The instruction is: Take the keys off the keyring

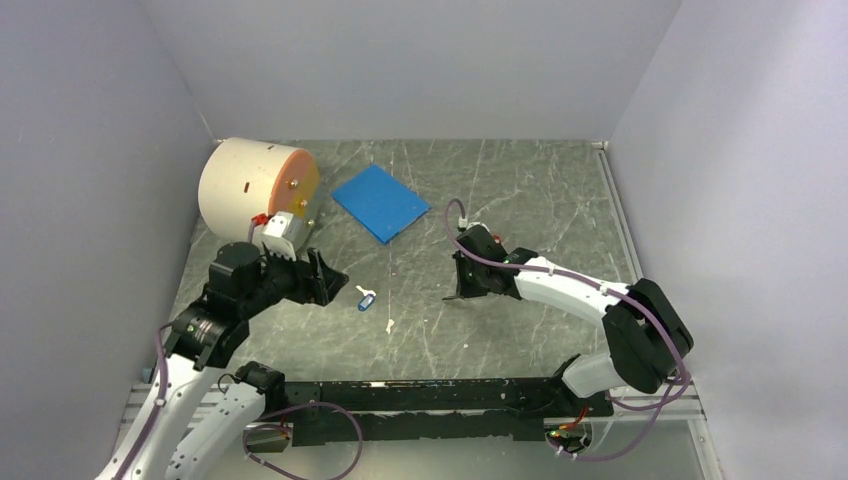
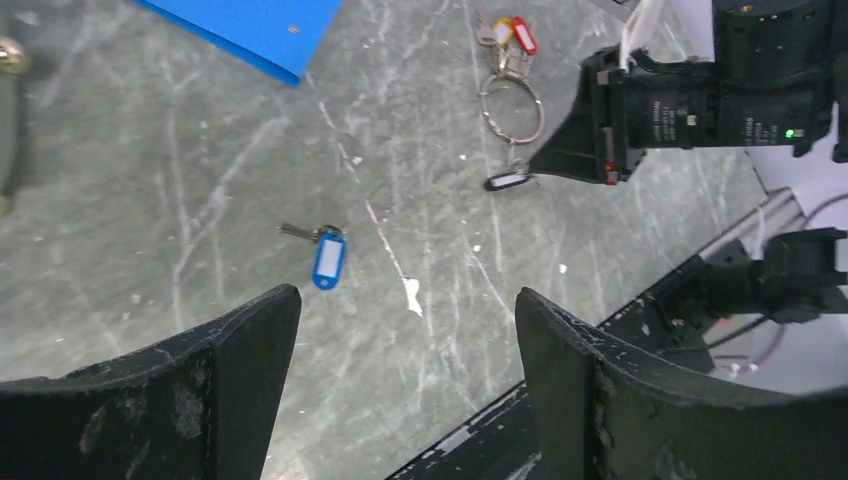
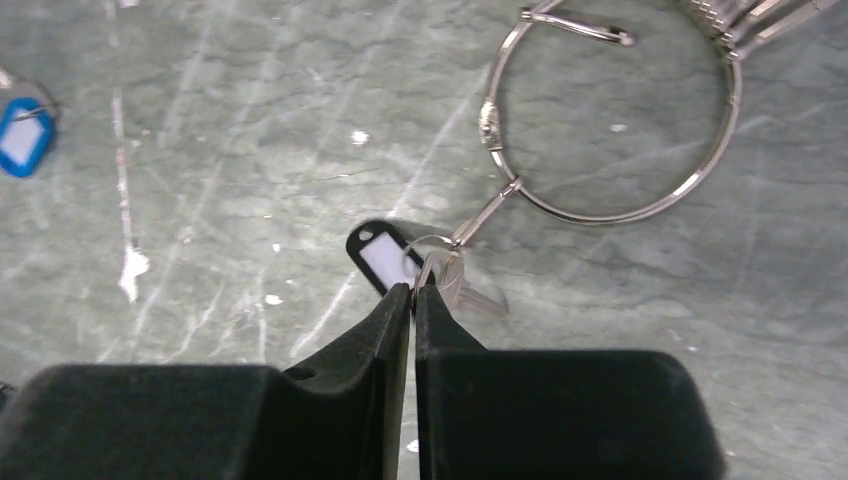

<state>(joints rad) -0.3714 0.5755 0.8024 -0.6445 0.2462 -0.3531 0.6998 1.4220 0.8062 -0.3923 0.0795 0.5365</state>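
The left gripper (image 2: 405,300) is seen spread wide at 6 o'clock above the table (image 2: 150,200); a blue tag (image 2: 328,260) lies near 9 of centre; at 1 o'clock the keyring (image 2: 512,105) is laid flat, a red-tagged key (image 2: 523,36) at its 12, a black-tagged key (image 2: 507,181) at its 6, met by the right gripper (image 2: 540,165), tip closed; a blue pad (image 2: 250,25) is cut off at 11.

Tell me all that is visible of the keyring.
The keyring is a thin silver loop, apparently metal wire, lying flat on the grey marbled table. A short link joins it to the black-tagged key, which lies at the tips of the shut right gripper. The red-tagged key hangs on its opposite side.
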